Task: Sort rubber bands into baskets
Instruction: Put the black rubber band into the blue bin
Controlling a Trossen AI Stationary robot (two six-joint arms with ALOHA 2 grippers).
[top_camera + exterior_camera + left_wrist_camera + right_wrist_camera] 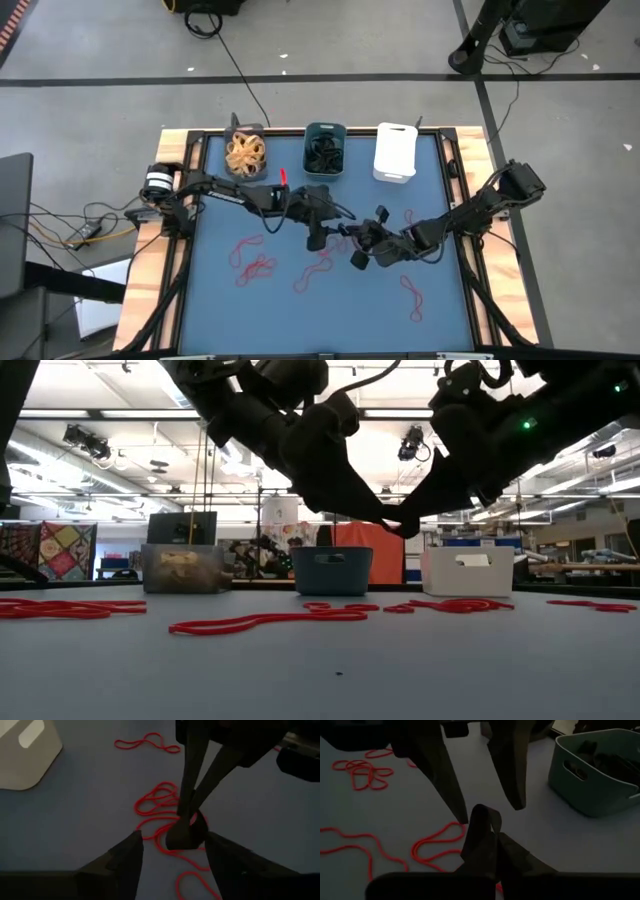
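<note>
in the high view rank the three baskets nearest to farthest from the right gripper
Measured from the right gripper, shut near the table's middle:
1. Teal-blue basket, middle of the back row, holding black bands.
2. White basket, back right. Only slightly farther than the teal-blue one, so those two are nearly too close to call.
3. Dark grey basket, back left, holding tan bands, clearly farthest.
</note>
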